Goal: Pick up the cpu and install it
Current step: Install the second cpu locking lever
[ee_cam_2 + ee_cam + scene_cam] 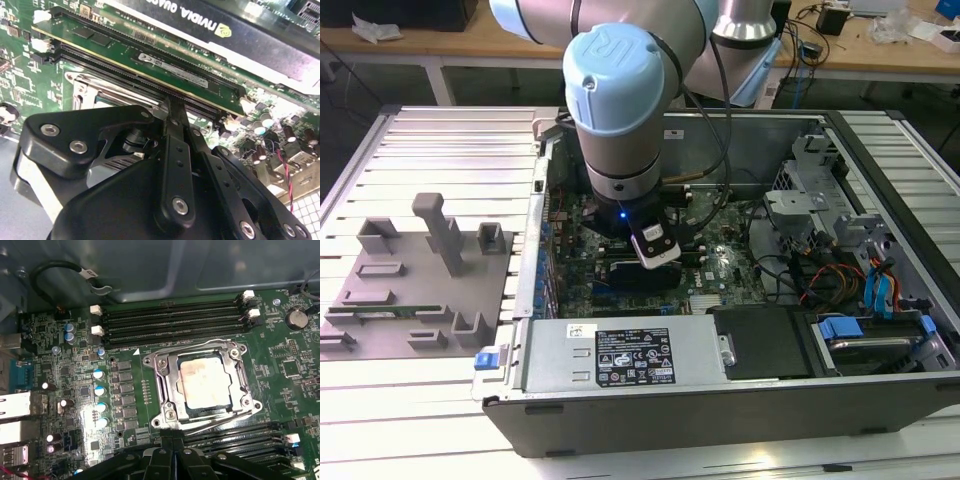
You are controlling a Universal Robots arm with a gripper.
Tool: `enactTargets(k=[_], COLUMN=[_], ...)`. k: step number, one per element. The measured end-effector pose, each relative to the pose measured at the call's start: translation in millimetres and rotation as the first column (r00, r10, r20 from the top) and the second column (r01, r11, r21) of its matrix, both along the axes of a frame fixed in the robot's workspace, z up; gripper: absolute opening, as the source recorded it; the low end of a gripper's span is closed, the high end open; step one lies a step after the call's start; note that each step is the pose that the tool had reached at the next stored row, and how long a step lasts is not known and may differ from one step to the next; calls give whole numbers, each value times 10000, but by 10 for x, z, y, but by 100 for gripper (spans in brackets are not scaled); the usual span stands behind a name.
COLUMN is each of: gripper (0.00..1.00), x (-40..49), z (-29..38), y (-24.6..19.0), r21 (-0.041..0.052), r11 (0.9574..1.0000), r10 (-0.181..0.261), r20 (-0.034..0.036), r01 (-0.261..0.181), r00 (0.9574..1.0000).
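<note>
First wrist view | cpu lies flat inside the socket frame, level with it, so I judge it seated | hand: fingers pressed together, pinching nothing, just beside the socket frame, apart from the cpu | my judgement: the chip rests by itself, needs no holding

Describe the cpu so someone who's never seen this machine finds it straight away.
Inside the open case, find the green motherboard. Between its two banks of long black memory slots sits a square metal socket. The cpu is the flat pale square lying in that socket, smooth and plain, unlike the small dark chips around it.
</note>
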State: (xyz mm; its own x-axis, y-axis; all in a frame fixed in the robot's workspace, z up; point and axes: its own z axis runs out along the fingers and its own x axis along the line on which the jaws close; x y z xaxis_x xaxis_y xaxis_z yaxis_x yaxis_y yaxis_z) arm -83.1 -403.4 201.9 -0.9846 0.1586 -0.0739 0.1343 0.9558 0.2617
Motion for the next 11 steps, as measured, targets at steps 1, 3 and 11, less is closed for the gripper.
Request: enactTargets(k=[1, 3, 11], gripper=[11, 11, 11], x=[0, 0, -13], z=[0, 0, 0], y=[0, 0, 1], r21=[30, 101, 287], r11=[10000, 9999, 9996], r10=[0, 0, 0], r20=[2, 6, 49], r01=[0, 0, -1], r00=[10000, 10000, 10000])
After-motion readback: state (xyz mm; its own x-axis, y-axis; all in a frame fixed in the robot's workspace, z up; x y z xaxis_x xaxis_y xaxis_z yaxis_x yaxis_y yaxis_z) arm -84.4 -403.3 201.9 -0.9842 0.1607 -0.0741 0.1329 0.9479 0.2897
